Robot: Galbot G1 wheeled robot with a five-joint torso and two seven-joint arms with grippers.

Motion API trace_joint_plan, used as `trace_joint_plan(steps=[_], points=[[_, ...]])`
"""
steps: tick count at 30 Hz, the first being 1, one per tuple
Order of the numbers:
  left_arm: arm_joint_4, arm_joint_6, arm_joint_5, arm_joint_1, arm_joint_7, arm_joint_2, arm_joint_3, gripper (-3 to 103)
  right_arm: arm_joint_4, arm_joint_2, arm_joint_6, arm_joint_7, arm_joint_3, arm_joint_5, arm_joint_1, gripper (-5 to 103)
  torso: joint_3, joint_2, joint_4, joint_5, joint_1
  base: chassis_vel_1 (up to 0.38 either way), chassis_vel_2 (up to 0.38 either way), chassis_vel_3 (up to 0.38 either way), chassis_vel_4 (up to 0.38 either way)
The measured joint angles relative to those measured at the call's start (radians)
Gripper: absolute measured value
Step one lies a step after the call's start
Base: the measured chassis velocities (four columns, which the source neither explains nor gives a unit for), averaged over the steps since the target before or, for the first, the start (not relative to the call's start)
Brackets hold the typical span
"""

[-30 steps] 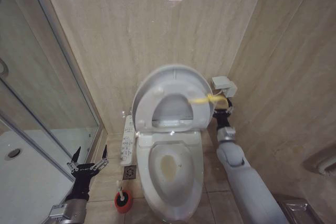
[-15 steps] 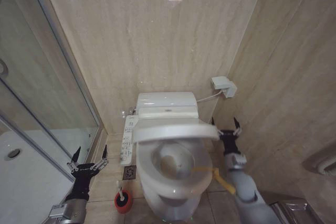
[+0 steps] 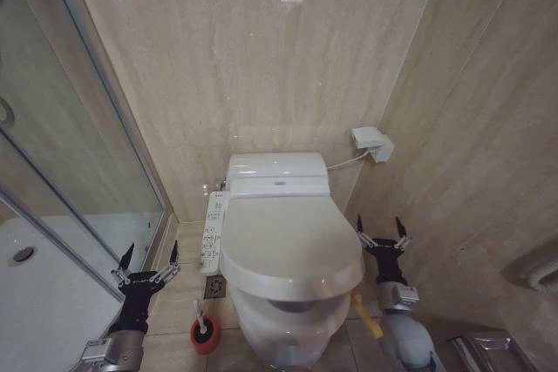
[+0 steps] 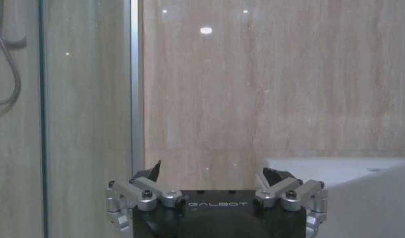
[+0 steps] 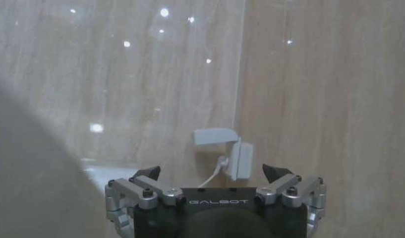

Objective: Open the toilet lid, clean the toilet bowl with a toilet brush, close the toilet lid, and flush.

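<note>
We stand in a narrow bathroom of beige tile, a glass shower screen (image 3: pixel 78 154) on our left; our right hand (image 3: pixel 381 231) hovers released, fingers spread, just beside the right edge of the toilet lid (image 3: pixel 288 246), which is still sinking shut over the toilet bowl (image 3: pixel 279 328); our left hand (image 3: pixel 146 263) waits, also spread, near the toilet brush (image 3: pixel 204 331) on the floor. We judge the lid stiff, light, glossy and slippery; its yellow strap (image 3: pixel 369 315), hanging below the rim, offers the surest hold.
</note>
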Motion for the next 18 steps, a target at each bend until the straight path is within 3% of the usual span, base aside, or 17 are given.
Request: trace_joint_plan(steps=[18], points=[[0.000, 0.000, 0.000, 0.000, 0.000, 0.000, 0.000, 100, 0.046, -0.014, -0.026, -0.010, 0.015, 0.037, -0.030, 100, 0.000, 0.000, -0.0005, 0.0000, 0.000, 0.000, 0.000, 0.000, 0.000]])
